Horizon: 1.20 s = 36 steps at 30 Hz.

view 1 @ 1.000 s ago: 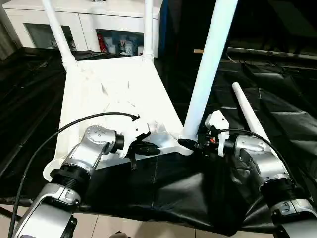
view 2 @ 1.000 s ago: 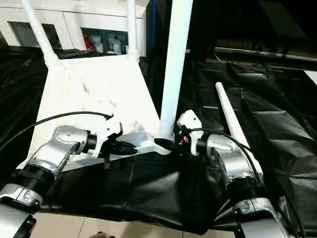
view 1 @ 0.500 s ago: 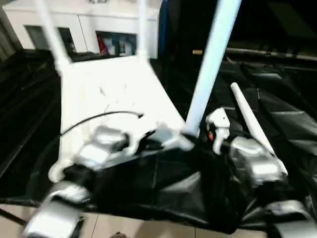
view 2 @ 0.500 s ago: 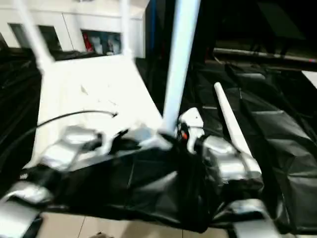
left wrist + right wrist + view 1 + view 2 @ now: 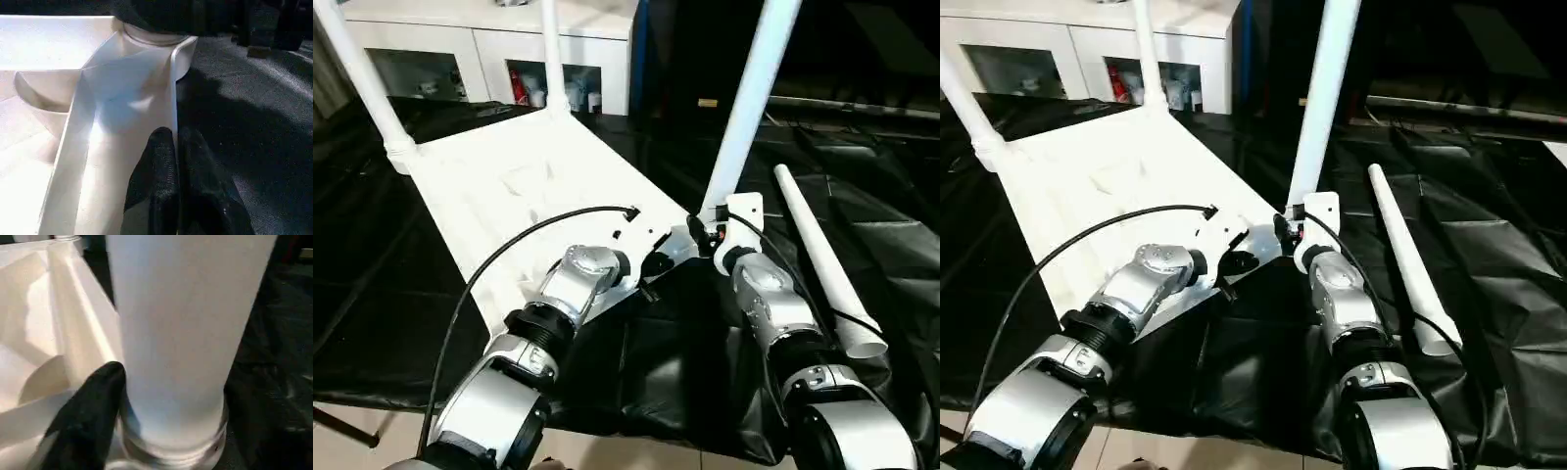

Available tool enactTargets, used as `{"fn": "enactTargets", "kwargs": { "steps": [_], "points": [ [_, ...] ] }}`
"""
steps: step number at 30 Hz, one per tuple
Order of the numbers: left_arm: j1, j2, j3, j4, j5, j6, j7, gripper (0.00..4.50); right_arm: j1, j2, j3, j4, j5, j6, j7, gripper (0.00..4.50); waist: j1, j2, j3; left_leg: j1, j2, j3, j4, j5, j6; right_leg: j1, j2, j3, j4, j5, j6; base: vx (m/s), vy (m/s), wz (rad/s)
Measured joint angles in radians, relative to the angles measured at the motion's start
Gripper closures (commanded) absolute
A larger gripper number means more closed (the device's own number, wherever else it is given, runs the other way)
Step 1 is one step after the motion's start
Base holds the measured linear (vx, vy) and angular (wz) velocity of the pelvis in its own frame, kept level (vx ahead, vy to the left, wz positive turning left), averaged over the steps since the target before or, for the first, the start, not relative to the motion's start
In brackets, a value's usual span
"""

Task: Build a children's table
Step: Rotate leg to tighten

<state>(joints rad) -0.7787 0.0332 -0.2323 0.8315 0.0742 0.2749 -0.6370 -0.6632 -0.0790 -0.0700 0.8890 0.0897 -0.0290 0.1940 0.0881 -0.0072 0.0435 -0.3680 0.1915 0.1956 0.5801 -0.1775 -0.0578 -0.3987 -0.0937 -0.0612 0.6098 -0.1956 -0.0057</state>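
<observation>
The white tabletop (image 5: 509, 176) lies underside up on a black cloth. Two legs (image 5: 367, 78) (image 5: 551, 54) stand in its far corner sockets, and a third leg (image 5: 749, 108) stands upright in the near right socket. The fourth leg (image 5: 818, 255) lies loose on the cloth to the right. My left gripper (image 5: 651, 282) is shut on the tabletop's near rim (image 5: 173, 98), one black finger (image 5: 156, 181) on each side of the wall. My right gripper (image 5: 700, 235) is shut on the upright leg's base (image 5: 176, 357); one finger (image 5: 93, 416) is on each side of it.
A white cabinet (image 5: 489, 39) with small items on its shelf stands behind the tabletop. The black cloth (image 5: 685, 372) covers the whole work area, with pale floor tiles (image 5: 607, 455) at its near edge. A black cable (image 5: 529, 240) arcs over my left forearm.
The tabletop has swung: its far end went left and its near right corner, with the upright leg, moved away from me. Both arms stretched forward with it, keeping their holds.
</observation>
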Motion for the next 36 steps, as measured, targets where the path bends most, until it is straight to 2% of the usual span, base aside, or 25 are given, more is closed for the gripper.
{"fn": "enactTargets", "kwargs": {
  "steps": [3,7,11,14,17,25,26,28,30,33,36],
  "points": [
    [0.007,0.025,0.000,-0.008,0.000,-0.018,-0.021,4.50,0.007,-0.028,0.026,0.002,-0.001,0.008,0.075,0.84,-0.006,0.001,0.001,0.000,0.001,0.000,0.000,0.000,0.000,-0.002,0.001,0.000,0.001,0.001,0.001,0.000,0.000,0.00],
    [0.032,0.078,-0.002,-0.034,-0.001,-0.059,-0.102,4.50,0.050,-0.114,0.065,-0.075,0.020,0.041,0.297,0.84,-0.005,0.001,0.001,0.000,0.002,0.000,-0.002,0.000,0.000,-0.002,0.002,-0.001,0.001,0.001,0.001,0.000,0.000,0.00],
    [0.084,0.164,-0.013,-0.106,-0.019,-0.098,-0.269,4.50,0.118,-0.223,0.132,-0.168,0.019,0.037,0.536,0.84,-0.001,0.001,0.001,-0.001,0.003,0.000,-0.002,0.001,0.000,-0.003,0.002,-0.001,0.001,0.000,0.002,0.000,0.000,0.00],
    [0.122,0.222,-0.028,-0.161,-0.047,-0.105,-0.386,4.50,0.138,-0.252,0.158,-0.204,0.026,0.036,0.642,0.84,0.000,0.002,0.001,-0.002,0.003,0.000,-0.001,0.000,0.000,-0.004,0.002,-0.001,0.001,0.000,0.002,0.000,0.000,0.00],
    [0.144,0.239,-0.044,-0.203,-0.059,-0.097,-0.464,4.50,0.141,-0.254,0.172,-0.226,0.035,0.039,0.711,0.84,0.009,0.002,0.002,-0.003,0.002,0.001,0.000,0.000,0.000,-0.003,0.000,-0.001,0.000,0.000,0.002,0.000,0.000,0.00],
    [0.160,0.261,-0.051,-0.231,-0.072,-0.085,-0.530,4.50,0.156,-0.269,0.191,-0.266,0.067,0.060,0.818,0.84,0.014,0.002,0.002,-0.004,0.003,0.002,0.001,0.000,0.001,-0.004,0.000,-0.001,0.001,0.000,0.002,0.000,0.000,0.00],
    [0.161,0.261,-0.051,-0.234,-0.072,-0.085,-0.530,4.50,0.156,-0.269,0.192,-0.266,0.067,0.060,0.819,1.00,0.014,0.002,0.002,-0.004,0.003,0.002,0.001,0.000,0.001,-0.004,0.000,-0.001,0.001,0.000,0.002,0.000,0.000,0.00],
    [0.163,0.263,-0.051,-0.236,-0.072,-0.085,-0.532,4.50,0.156,-0.269,0.193,-0.266,0.066,0.060,0.819,1.00,0.014,0.002,0.002,-0.004,0.003,0.002,0.001,0.000,0.001,-0.004,0.000,-0.001,0.000,0.000,0.002,0.000,0.000,0.00],
    [0.164,0.264,-0.051,-0.238,-0.072,-0.084,-0.535,4.50,0.156,-0.269,0.193,-0.266,0.066,0.060,0.820,1.35,0.014,0.002,0.002,-0.004,0.003,0.002,0.001,0.000,0.001,-0.004,0.000,-0.001,0.000,0.000,0.002,0.000,0.000,0.00],
    [0.165,0.265,-0.051,-0.240,-0.072,-0.083,-0.538,4.50,0.156,-0.271,0.193,-0.266,0.065,0.061,0.819,1.43,0.014,0.002,0.002,-0.004,0.003,0.002,0.001,0.000,0.001,-0.004,0.000,-0.001,0.001,0.000,0.002,0.000,0.000,0.00],
    [0.165,0.265,-0.051,-0.240,-0.072,-0.083,-0.537,4.50,0.156,-0.271,0.194,-0.266,0.065,0.060,0.819,1.70,0.014,0.002,0.002,-0.004,0.003,0.002,0.001,0.000,0.001,-0.004,0.000,-0.001,0.001,0.000,0.002,0.000,0.000,0.00]
  ]
}}
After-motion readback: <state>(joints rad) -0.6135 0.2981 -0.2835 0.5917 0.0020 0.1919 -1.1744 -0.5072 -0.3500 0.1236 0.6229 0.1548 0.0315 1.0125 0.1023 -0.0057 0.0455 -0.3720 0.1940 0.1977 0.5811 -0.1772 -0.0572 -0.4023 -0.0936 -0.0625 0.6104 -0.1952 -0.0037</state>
